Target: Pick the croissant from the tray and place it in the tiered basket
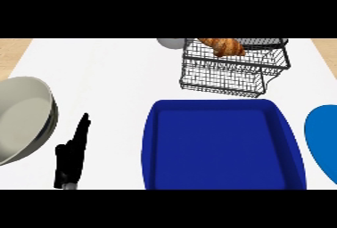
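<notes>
Croissant (223, 46): upper tier of tiered basket (223, 76), one o'clock, placement seemingly done.
Left hand (69, 156): eight o'clock, fingers (82, 128) straight, empty, resting.

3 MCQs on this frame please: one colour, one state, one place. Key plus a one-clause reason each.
1. What colour is the tray?
A. red
B. blue
C. green

2. How is the left hand?
A. open, fingers straight
B. shut into a fist
C. out of view

3. Where is the croissant?
A. in the tray
B. in the left hand
C. in the upper tier of the tiered basket

Key:
1 B: the tray's floor and rim are deep blue.
2 A: its fingers point straight up at the lower left and hold nothing.
3 C: the croissant lies inside the wire frame at the top, and the tray holds nothing.
</notes>
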`<action>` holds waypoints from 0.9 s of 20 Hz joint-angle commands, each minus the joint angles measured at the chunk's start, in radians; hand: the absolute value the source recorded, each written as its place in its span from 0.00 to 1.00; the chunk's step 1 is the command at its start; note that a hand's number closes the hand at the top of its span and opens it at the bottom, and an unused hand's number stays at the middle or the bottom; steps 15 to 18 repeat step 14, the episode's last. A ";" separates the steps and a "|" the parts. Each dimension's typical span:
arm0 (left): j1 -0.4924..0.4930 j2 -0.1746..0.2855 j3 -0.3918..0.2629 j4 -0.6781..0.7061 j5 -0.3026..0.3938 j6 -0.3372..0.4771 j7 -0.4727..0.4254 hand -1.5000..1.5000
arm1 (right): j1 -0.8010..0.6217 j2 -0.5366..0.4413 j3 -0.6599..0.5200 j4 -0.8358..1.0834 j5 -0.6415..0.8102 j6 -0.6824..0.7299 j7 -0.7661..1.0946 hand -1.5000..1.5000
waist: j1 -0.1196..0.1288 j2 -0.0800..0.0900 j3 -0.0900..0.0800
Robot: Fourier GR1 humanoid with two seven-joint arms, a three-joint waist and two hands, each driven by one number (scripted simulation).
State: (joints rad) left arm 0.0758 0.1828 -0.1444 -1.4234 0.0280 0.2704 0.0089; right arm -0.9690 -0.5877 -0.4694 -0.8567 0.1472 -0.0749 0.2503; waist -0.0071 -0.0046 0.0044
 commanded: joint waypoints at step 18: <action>0.031 -0.043 -0.024 0.012 -0.023 0.003 0.000 0.50 | 0.355 -0.542 -0.334 0.404 -0.234 0.584 -0.323 0.00 | 0.016 0.012 -0.001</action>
